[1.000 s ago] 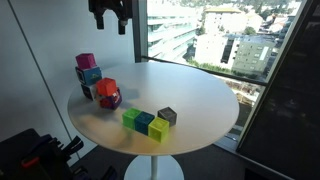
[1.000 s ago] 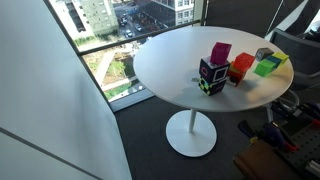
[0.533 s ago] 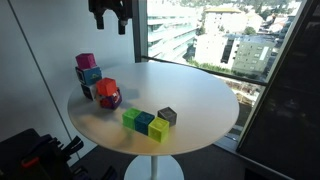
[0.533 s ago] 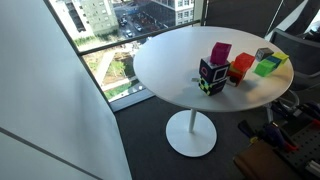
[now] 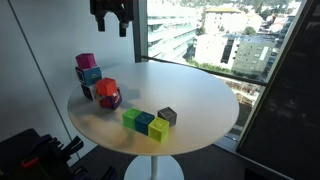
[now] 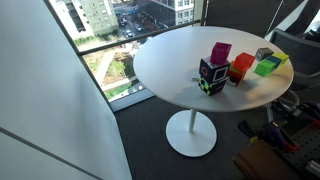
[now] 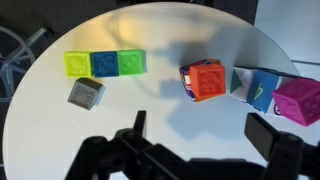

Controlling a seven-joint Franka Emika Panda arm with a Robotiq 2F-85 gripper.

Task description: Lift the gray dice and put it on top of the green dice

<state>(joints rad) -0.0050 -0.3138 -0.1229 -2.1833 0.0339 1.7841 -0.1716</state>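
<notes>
The gray dice (image 5: 167, 116) sits on the round white table, apart from a row of three cubes and beside the row's yellow end. It also shows in the wrist view (image 7: 86, 93) and in an exterior view (image 6: 263, 54). The green dice (image 5: 131, 119) is at the row's other end; it shows in the wrist view (image 7: 130, 63) and in an exterior view (image 6: 266, 68). My gripper (image 5: 111, 27) hangs high above the table's inner part, open and empty. In the wrist view (image 7: 200, 135) its fingers frame bare table, well away from both dice.
A teal cube (image 7: 104, 64) and a yellow cube (image 7: 79, 64) complete the row. An orange-red block (image 7: 208, 80), a blue block (image 7: 258, 88) and a magenta block (image 7: 298, 100) cluster at one side. The table edge (image 5: 215, 135) curves close to the dice. Windows stand behind.
The gripper has moved very slightly down high above the table. No block has moved.
</notes>
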